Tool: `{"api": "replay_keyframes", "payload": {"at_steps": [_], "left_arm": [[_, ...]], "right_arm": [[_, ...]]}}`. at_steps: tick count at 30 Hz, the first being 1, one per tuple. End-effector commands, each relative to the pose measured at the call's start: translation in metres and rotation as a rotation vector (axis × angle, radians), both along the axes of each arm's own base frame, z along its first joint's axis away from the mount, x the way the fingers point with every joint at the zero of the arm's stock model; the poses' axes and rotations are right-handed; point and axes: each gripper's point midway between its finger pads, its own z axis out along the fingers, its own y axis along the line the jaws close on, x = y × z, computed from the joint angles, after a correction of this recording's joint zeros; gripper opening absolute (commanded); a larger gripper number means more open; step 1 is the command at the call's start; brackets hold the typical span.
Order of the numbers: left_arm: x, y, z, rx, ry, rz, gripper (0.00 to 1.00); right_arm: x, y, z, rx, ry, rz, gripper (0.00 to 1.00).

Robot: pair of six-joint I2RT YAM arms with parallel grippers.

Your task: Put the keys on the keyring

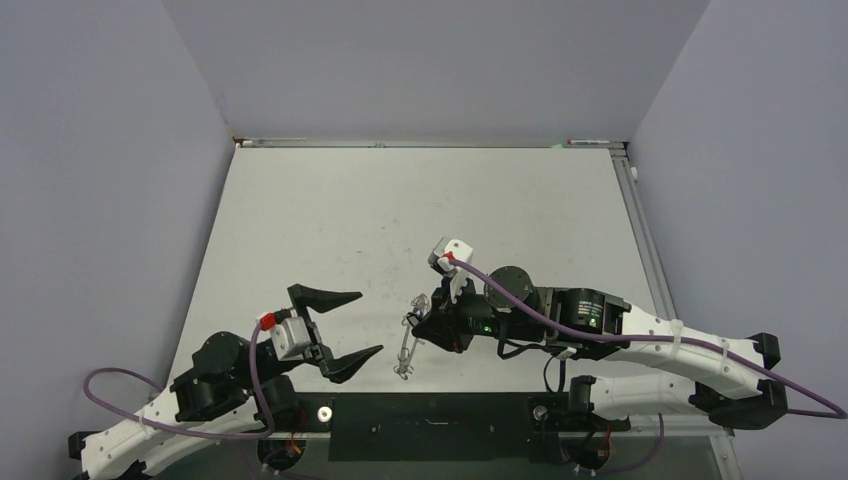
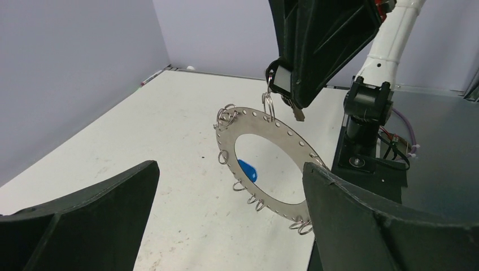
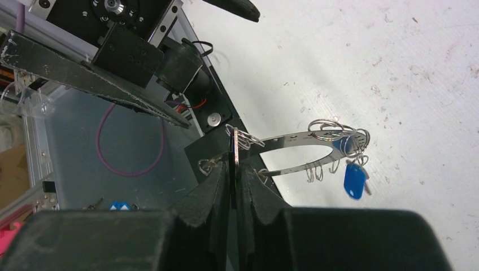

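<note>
- My right tool (image 3: 234,169) is pinched tight on the dark key, and the keyring (image 2: 225,140) hangs from that key by a wire loop. It holds the ring up in the air, off the desk (image 1: 400,210). That way the little wire loops hang free and are easy to get at.
- The ring's flat face and big hole are turned toward my left tool (image 1: 368,323). I think this is so the left side can see the loops and reach them.
- My left tool has its two fingers wide apart and holds nothing. It sits near the ring but does not touch it.
- The blue key (image 3: 354,180) hangs from a loop on the part of the ring far from the pinch. So I think that key is already on.
- The dark key is partly hidden by the fingers of my right tool.
- My guess is that the next job is to take hold of the ring with the open left tool, while the right tool holds the ring steady.
- The loops are tiny. A small miss could bump the ring and make it swing.
</note>
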Motion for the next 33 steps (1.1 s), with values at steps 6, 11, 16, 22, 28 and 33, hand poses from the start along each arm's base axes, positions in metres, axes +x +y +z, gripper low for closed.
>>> {"api": "replay_keyframes", "payload": {"at_steps": [6, 11, 16, 22, 28, 33], "left_arm": [[-0.018, -0.01, 0.008, -0.038, -0.021, -0.123, 0.71], [-0.024, -0.019, 0.007, -0.032, -0.007, -0.18, 0.65], [-0.01, -0.016, 0.003, 0.016, -0.004, -0.106, 0.48], [0.018, 0.009, 0.007, -0.01, -0.022, 0.099, 0.71], [0.05, 0.044, 0.009, -0.042, -0.009, 0.348, 0.87], [0.066, 0.062, 0.001, -0.028, 0.013, 0.479, 0.9]], "right_arm": [[-0.01, 0.004, 0.03, 0.06, -0.001, 0.066, 0.05], [-0.015, 0.005, 0.034, 0.077, 0.006, 0.095, 0.05], [-0.013, 0.003, 0.034, 0.075, 0.005, 0.075, 0.05], [0.018, -0.002, 0.016, -0.008, 0.044, -0.126, 0.05], [0.054, 0.015, -0.027, -0.117, 0.126, -0.243, 0.05], [0.097, 0.039, -0.04, -0.088, 0.223, -0.26, 0.05]]}}
